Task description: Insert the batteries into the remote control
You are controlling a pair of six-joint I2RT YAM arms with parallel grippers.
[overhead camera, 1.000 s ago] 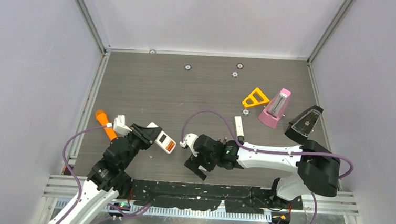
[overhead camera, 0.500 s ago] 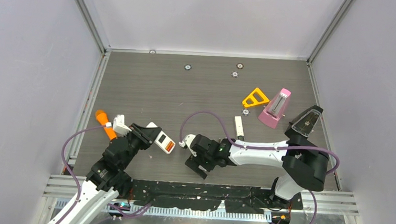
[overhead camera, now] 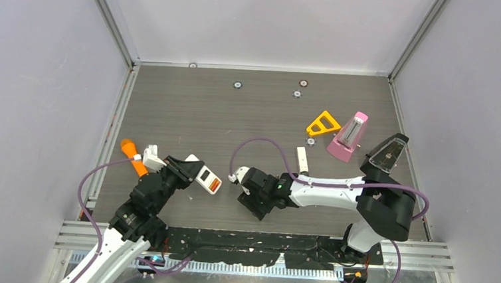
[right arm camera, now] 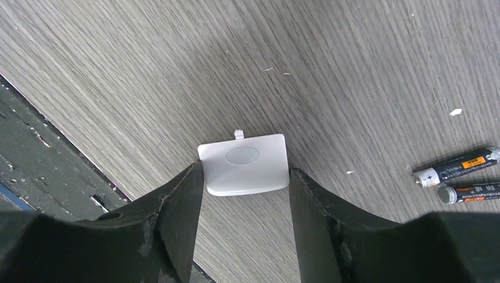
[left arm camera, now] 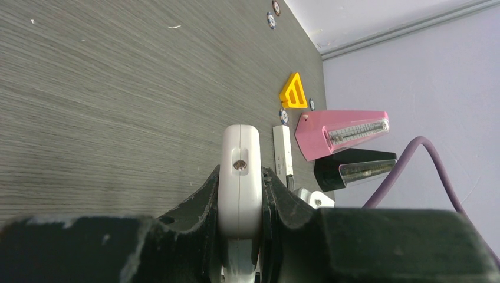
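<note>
You are about halfway, I judge: your left end effector (left arm camera: 240,177) clamps the remote control (left arm camera: 240,147), whose open compartment (overhead camera: 210,180) seems to hold the orange-red batteries (overhead camera: 214,187), while your right end effector (right arm camera: 244,172) pinches the loose battery cover (right arm camera: 243,154) on the desk (right arm camera: 354,71), and two dark batteries (right arm camera: 457,170) lie unloaded nearby.

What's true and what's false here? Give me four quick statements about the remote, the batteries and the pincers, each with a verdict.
1. The left pincer clamps the white remote. True.
2. The right pincer has a battery between its fingers. False: a white battery cover lies between them.
3. Two dark batteries lie side by side on the table. True.
4. The remote holds no batteries. False: orange-red batteries show in its open back.
</note>
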